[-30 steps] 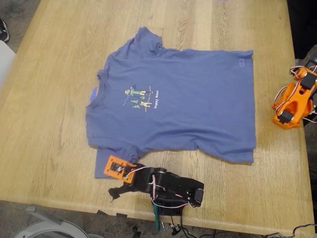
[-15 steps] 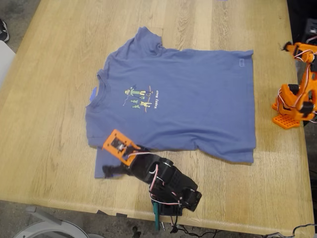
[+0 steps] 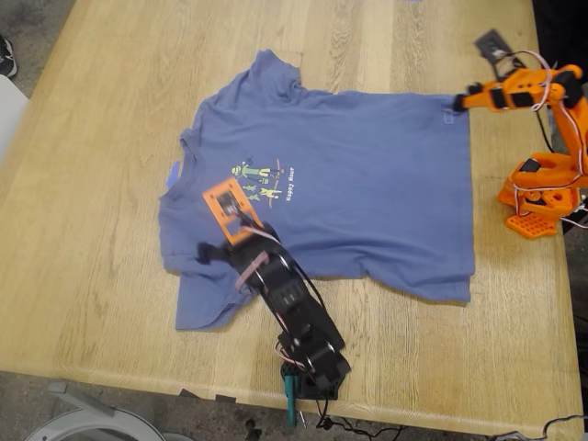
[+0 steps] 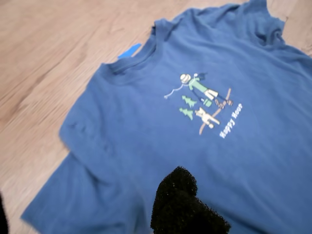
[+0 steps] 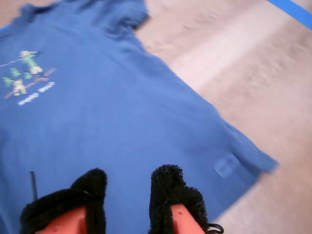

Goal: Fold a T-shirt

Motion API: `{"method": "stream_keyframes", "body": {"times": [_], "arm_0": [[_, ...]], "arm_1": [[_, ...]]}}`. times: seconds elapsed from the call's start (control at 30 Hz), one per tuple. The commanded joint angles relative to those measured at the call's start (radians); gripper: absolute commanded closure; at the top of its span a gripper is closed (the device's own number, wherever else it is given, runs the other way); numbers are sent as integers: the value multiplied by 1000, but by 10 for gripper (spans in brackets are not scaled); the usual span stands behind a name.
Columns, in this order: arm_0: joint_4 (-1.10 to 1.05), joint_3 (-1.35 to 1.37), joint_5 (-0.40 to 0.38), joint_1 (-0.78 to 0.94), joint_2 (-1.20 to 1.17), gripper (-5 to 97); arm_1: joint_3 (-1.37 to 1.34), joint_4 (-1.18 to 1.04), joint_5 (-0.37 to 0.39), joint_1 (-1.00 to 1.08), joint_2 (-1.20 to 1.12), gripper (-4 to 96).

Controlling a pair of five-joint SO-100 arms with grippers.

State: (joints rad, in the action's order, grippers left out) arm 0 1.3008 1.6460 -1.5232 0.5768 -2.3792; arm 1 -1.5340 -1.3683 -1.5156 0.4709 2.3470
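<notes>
The periwinkle T-shirt [image 3: 367, 184] lies flat on the wooden table, collar toward the exterior view's left, its cartoon print [image 3: 262, 181] facing up. My first gripper [image 3: 216, 243], on the black arm, hovers over the shirt's body by the print. In the first wrist view the T-shirt [image 4: 146, 126] fills the frame and my first gripper [image 4: 92, 214] is open, one black pad [image 4: 187, 204] showing. My second gripper [image 3: 457, 101], on the orange arm, sits at the far hem corner. My second gripper [image 5: 124, 195] is open above the T-shirt [image 5: 122, 107], holding nothing.
A small blue tape scrap [image 3: 173, 173] lies by the collar. A strip of blue tape [image 5: 292, 10] crosses the table beyond the T-shirt's far side. The orange arm's base [image 3: 537, 197] stands near the table edge at the exterior view's right. The black arm's base [image 3: 308, 372] stands at the near edge.
The black arm swung from the near sleeve up over the shirt's body. The orange arm rose from its folded pose and reached out to the hem corner.
</notes>
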Motion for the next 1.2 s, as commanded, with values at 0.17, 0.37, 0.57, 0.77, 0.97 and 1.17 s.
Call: {"method": "stream_keyframes", "body": {"times": [0.17, 0.37, 0.57, 0.77, 0.97, 1.17], "arm_0": [[-402, 100, 34, -6, 160, 367], [-506, 126, 66, 57, 261, 355], [-594, 156, 75, 97, 339, 380], [-698, 201, 87, 137, 416, 408], [-861, 239, 97, 109, 538, 440], [-1146, 153, 86, 91, 755, 412]], "arm_1": [[146, 236, 5, -227, -287, 875], [178, 414, 40, -308, -474, 871], [238, 497, 48, -359, -624, 733], [190, 505, 67, -400, -644, 638], [272, 512, 71, -489, -750, 615], [637, 488, 97, -568, -1037, 642]]}}
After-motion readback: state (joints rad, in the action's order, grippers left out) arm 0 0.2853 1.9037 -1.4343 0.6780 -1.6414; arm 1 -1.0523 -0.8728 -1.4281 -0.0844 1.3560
